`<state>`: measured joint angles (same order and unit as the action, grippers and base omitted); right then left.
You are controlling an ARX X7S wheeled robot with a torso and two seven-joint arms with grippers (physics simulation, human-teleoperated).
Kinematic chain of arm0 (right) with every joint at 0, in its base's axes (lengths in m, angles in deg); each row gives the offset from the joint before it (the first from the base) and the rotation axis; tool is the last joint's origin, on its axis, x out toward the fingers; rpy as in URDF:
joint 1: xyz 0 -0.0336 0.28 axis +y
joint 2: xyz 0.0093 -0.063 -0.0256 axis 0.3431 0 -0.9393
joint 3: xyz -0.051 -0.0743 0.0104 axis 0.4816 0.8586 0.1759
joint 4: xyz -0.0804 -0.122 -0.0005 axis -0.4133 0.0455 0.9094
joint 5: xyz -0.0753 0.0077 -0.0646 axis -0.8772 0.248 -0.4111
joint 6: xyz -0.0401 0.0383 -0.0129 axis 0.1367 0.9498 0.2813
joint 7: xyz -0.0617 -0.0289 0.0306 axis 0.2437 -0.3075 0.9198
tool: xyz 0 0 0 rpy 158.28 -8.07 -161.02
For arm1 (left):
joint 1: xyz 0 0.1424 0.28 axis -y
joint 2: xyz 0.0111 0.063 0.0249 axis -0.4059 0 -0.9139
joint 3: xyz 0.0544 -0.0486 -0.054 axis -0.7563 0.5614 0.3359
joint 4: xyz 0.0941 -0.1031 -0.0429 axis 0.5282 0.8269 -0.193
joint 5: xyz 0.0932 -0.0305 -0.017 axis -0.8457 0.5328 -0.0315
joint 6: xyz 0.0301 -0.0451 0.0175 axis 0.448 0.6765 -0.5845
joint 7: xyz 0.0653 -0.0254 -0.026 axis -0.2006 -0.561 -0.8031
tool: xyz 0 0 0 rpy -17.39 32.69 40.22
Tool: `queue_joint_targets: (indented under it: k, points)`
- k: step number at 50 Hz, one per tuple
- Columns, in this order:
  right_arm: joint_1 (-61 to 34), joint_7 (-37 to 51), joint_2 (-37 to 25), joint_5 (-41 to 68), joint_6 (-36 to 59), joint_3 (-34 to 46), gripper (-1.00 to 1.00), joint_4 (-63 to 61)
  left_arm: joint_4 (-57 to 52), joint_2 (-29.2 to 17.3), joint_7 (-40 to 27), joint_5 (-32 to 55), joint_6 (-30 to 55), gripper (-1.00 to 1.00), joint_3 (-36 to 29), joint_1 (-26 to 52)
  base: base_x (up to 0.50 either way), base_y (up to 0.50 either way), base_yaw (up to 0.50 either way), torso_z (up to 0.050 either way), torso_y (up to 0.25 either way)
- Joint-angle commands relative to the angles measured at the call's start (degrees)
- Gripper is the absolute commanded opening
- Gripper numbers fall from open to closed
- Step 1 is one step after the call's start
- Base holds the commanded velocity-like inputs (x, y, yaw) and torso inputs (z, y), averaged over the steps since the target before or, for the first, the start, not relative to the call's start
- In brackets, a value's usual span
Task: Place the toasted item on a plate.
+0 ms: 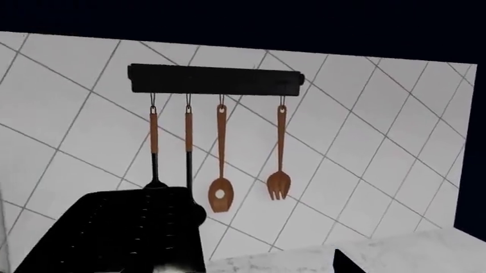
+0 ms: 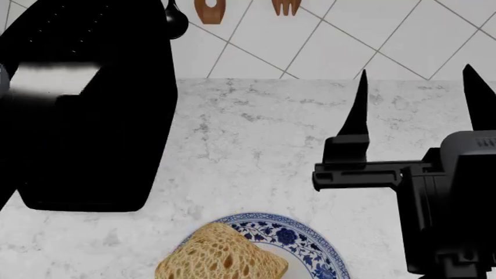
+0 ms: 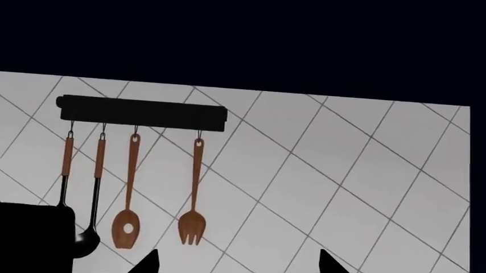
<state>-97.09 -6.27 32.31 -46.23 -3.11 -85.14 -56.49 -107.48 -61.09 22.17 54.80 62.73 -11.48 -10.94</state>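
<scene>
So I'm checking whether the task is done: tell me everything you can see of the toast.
The toasted item is a golden-brown bread slice with a porous, holey crumb and a rounded, darker crust. It lies flat on the plate, overlapping its blue floral rim. The picture's lower edge crops it. Neither gripper touches it.
</scene>
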Motion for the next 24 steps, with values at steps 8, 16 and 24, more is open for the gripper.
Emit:
queue_joint_targets:
  k: [8,16,24]
  points:
    - [-3.3,3.1,-3.3,5.3,8.0,-4.6,1.0,-6.2,0.8,-11.8,-5.8,9.7,1.1,1.0,9.6,5.8,0.0,0.0,0.0,0.0,0.0]
    - [-5.6,5.7,-7.2,11.7,16.3,-10.3,1.0,-11.2,0.1,-16.0,-7.3,11.8,0.3,1.0,13.6,3.8,0.0,0.0,0.0,0.0,0.0]
    - [-9.6,7.9,-9.8,17.7,22.3,-14.2,1.0,-13.6,0.6,-18.5,-7.2,11.3,0.1,1.0,15.4,2.6,0.0,0.0,0.0,0.0,0.0]
